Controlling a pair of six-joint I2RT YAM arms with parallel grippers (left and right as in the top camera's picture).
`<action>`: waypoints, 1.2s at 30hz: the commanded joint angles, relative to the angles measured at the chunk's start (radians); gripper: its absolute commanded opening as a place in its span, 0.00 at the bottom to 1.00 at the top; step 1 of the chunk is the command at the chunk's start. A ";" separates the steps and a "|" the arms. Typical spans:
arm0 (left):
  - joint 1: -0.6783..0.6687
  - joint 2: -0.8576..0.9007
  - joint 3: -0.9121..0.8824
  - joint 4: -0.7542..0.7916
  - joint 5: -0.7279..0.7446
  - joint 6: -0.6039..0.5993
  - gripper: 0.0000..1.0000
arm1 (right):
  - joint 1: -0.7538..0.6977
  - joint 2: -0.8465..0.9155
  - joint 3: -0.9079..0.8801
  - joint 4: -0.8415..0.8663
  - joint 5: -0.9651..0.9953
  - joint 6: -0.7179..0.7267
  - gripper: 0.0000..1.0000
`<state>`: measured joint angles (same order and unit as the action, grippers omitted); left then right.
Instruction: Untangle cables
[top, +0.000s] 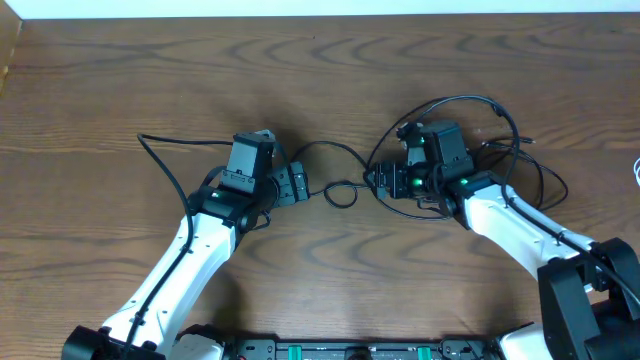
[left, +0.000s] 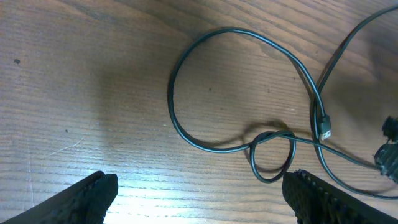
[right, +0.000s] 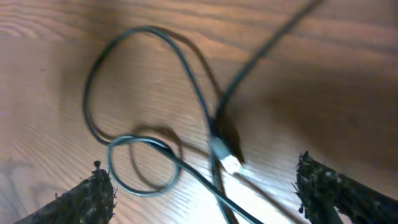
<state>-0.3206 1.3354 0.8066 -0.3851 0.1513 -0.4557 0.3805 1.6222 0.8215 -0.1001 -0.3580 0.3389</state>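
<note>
Site: robot lab test station | Evidence: wood-grain bench (top: 100, 80); two white-and-black robot arms, left arm (top: 185, 265) and right arm (top: 510, 225), rising from its near edge; black mounting rail (top: 350, 350) with green fittings between their bases; thin cables (left: 170, 99) lying loose on the bench

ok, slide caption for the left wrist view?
Open left gripper over dark cables looped on the wooden table, plug end beside a small loop.
</note>
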 joint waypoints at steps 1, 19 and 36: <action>0.005 0.006 -0.004 0.000 -0.013 -0.001 0.91 | 0.060 0.025 -0.007 0.076 -0.018 -0.084 0.91; 0.005 0.006 -0.004 0.000 -0.013 -0.001 0.91 | 0.158 0.181 -0.006 0.266 0.232 -0.108 0.73; 0.005 0.006 -0.004 0.000 -0.013 -0.001 0.91 | 0.090 0.053 -0.004 0.164 0.237 0.058 0.75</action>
<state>-0.3206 1.3354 0.8066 -0.3851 0.1513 -0.4557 0.5240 1.7809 0.8196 0.0982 -0.1371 0.2955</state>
